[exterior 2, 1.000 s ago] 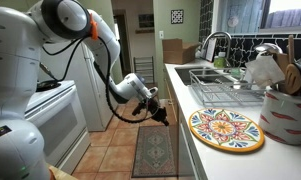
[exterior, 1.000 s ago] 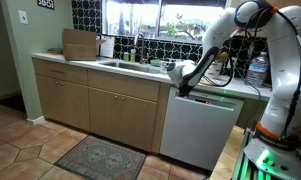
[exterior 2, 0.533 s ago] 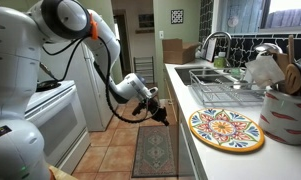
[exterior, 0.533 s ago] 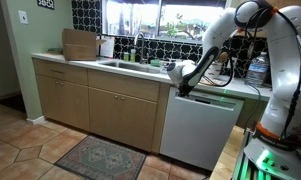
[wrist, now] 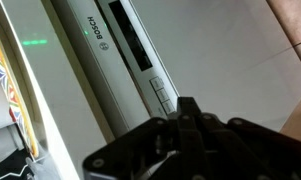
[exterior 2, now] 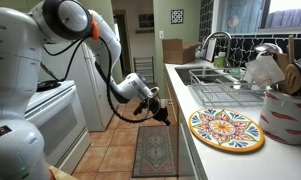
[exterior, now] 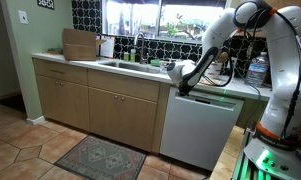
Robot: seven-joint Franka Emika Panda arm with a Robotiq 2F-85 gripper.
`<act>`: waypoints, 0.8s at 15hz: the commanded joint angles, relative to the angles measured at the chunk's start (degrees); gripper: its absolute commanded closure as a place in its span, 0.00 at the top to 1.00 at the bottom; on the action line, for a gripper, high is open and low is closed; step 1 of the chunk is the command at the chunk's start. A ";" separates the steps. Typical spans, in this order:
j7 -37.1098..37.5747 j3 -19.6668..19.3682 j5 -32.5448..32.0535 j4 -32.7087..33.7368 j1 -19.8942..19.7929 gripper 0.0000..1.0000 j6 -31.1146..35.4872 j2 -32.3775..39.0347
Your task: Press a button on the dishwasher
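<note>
Dishwasher (exterior: 198, 128): white flat front, set under the counter (exterior: 140, 70), just beside the tan cabinet doors (exterior: 95, 105). The sink (exterior: 118, 65) is above those doors and the rug (exterior: 100, 157) lies on the floor in front of them, off to the dishwasher's side.

My gripper (exterior: 177, 90) sits at the dishwasher's top edge, at the end nearest the cabinets.

In the wrist view the gripper (wrist: 186, 106) has its fingers drawn together to one tip. I see no gap, so it reads as closed, though they're dark and blurry.

The tip is just beside the small buttons (wrist: 162, 95) on the dishwasher's control strip. The display window (wrist: 130, 35) and BOSCH logo (wrist: 93, 27) are further along the strip. I can't tell if I'm touching a button.
</note>
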 commanded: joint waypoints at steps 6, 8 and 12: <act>-0.14 -1.70 -1.99 3.05 0.41 0.00 -0.07 3.71; -0.34 -1.96 -2.86 4.30 0.27 0.00 0.21 5.07; -0.96 -2.28 -4.43 7.50 0.13 0.00 0.52 8.20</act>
